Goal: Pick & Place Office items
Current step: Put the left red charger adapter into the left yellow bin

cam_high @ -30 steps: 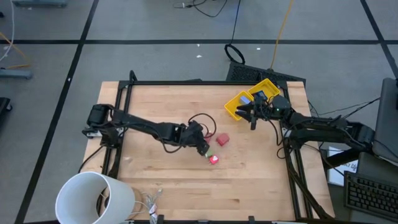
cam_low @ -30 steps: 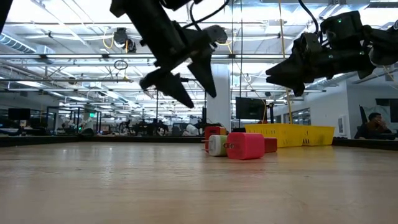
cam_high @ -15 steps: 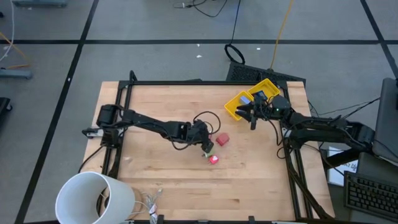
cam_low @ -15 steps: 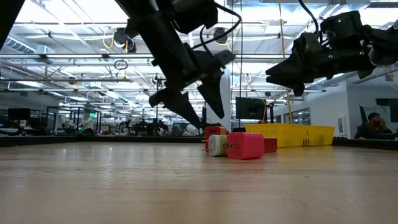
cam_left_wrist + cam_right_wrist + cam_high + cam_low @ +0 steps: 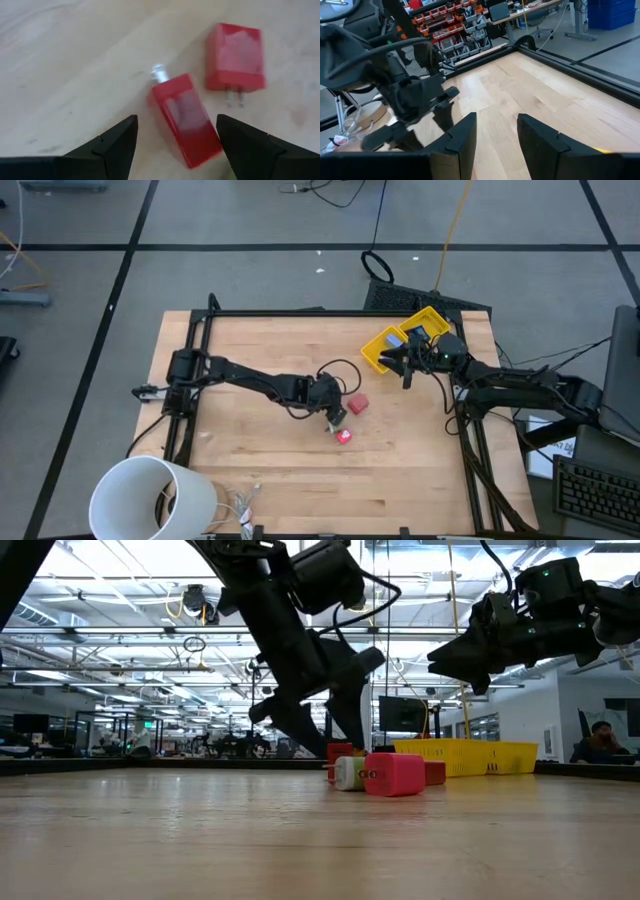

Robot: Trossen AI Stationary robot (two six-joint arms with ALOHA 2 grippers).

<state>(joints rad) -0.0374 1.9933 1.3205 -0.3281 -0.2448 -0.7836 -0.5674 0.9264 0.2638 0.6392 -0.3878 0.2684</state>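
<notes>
We saw the left end effector (image 5: 337,413) low over the middle of the wooden tabletop (image 5: 260,450), its 2 dark fingers (image 5: 112,145) spread apart with nothing clamped between them. In the left wrist view a glossy red rectangular plug-style block (image 5: 186,120) lay flat on the wood in the gap between those fingers, a short silvery stub at its far end. Just beside it, apart from it, lay a second red block with 2 metal prongs (image 5: 235,57).

From above, the pink-red block (image 5: 343,436) sat on the near side of the left end effector and the duller red block (image 5: 358,403) just to its right. In the low view the pink-red block (image 5: 394,773) touched a small white piece (image 5: 347,773), with other small red pieces close behind; we could not tell how many.

The right end effector (image 5: 404,365) hung above the tabletop beside the two yellow plastic bins set end to end, which held blue and dark-framed rectangles (image 5: 418,332) at the far right corner. Its fingers (image 5: 460,137) stood a little apart, holding nothing, well clear of the blocks.

A big white cylinder (image 5: 150,498) stood at the near left corner, well apart from everything, with loose cable (image 5: 243,505) next to it. A black frame (image 5: 190,370) edged the tabletop.
</notes>
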